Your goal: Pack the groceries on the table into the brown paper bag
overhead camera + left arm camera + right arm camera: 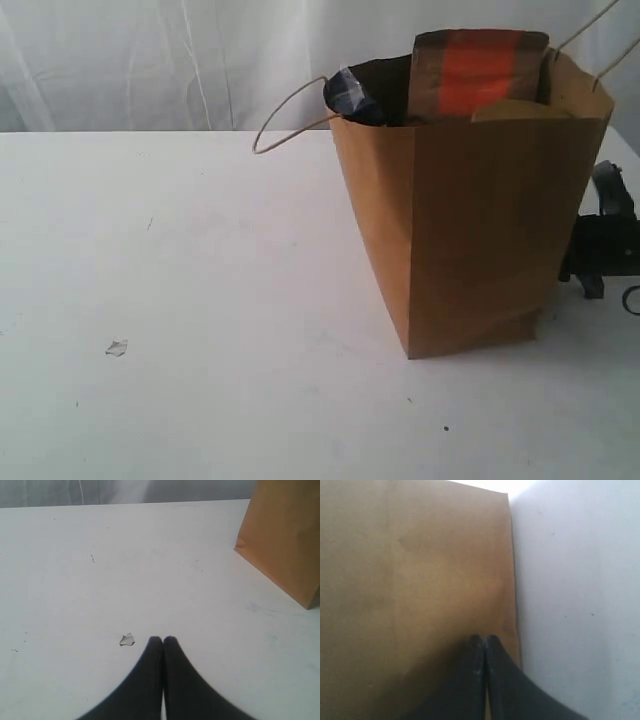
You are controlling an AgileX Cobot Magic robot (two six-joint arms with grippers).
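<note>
Upright paper bag (470, 230) at frame right on desk (200, 300), pouch (478, 72) and blue-ended packet (350, 95) poking out top, left pincer (163, 640) and right pincer (484, 639) clenched empty.

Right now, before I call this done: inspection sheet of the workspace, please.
Surface: white table, faint specks; no loose groceries seen in any view.
Job's things: bag upright on the right side; pouch sticks up out of its top; packet pokes out at the rim. Other contents hidden.
Clutter: one small crumb on the table.
Grippers: left gripper shut, empty, well above the table; right gripper shut, empty, close to the bag's side, contact unclear.
Cables: dark loop at the right edge, possibly a cable.
Surroundings: white curtain behind the table.
</note>
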